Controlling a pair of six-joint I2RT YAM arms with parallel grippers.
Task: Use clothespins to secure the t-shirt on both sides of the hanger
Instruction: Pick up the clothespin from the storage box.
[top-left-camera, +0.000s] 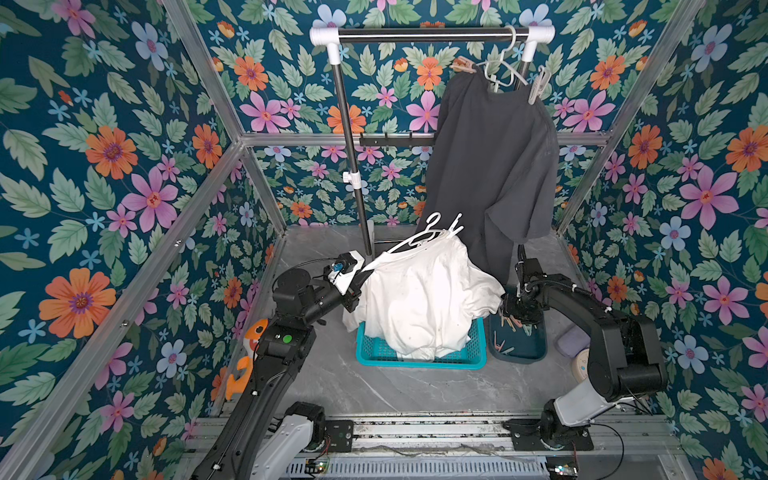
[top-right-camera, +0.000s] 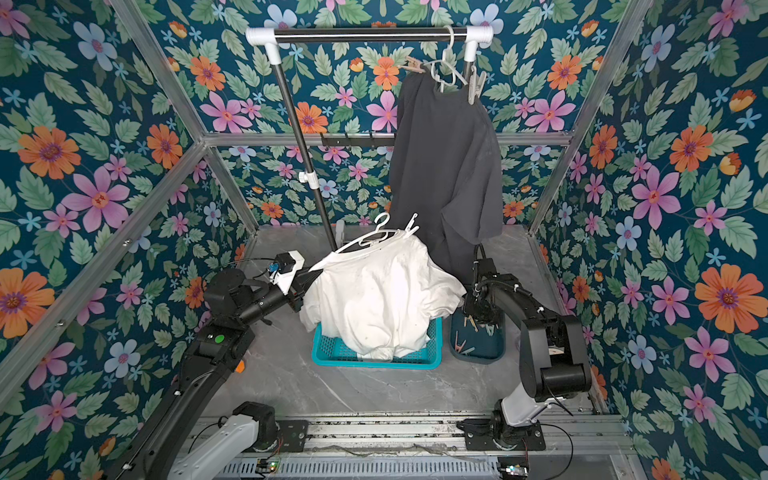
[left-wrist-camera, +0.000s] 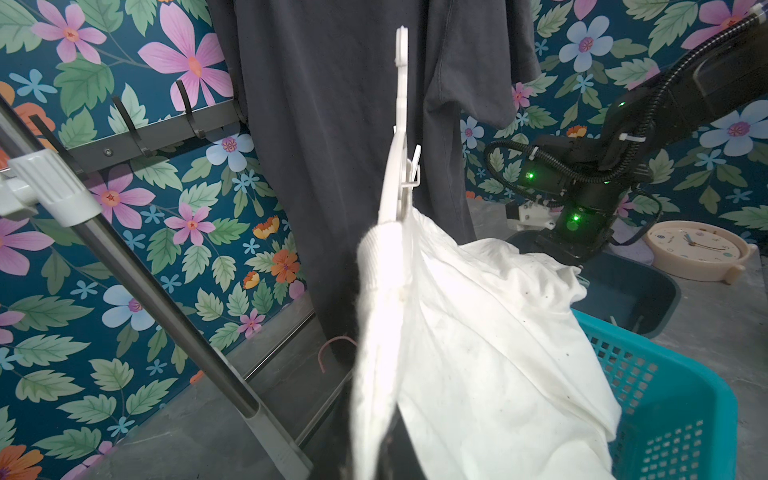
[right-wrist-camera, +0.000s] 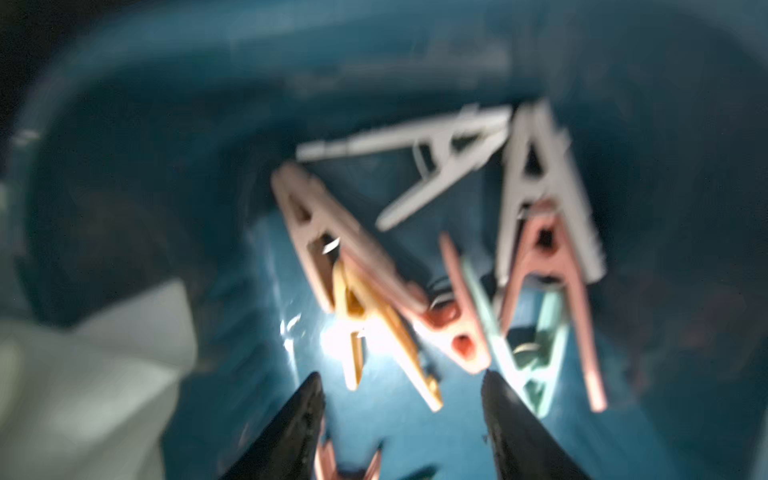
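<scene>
The clothespins (right-wrist-camera: 552, 266), small pastel plastic spring clips in pink, tan, mint and pale grey, lie heaped in a dark teal plastic tray (top-left-camera: 519, 357) at the table's right side, just beside a turquoise lattice basket (top-left-camera: 419, 362). One more white clothespin (top-left-camera: 456, 224) sits clipped on the far shoulder of a white plastic hanger (top-left-camera: 415, 239), which carries a white t-shirt (top-left-camera: 424, 291) draped down into the basket.

The right gripper (right-wrist-camera: 402, 376) points down into the tray, just above the heap. Its jaws stand apart with nothing clamped between them, though the wrist view is blurred. That arm has its elbow raised, the forearm reaching toward the back and the wrist bent downward.

The left gripper (top-left-camera: 353, 297) is closed at the near, left shoulder of the white t-shirt, gripping the hanger end through the cloth. Its arm stretches forward and angles inward, with the wrist roughly level.

Behind, a dark grey t-shirt (top-left-camera: 494, 158) hangs from a black rail (top-left-camera: 428, 33).
</scene>
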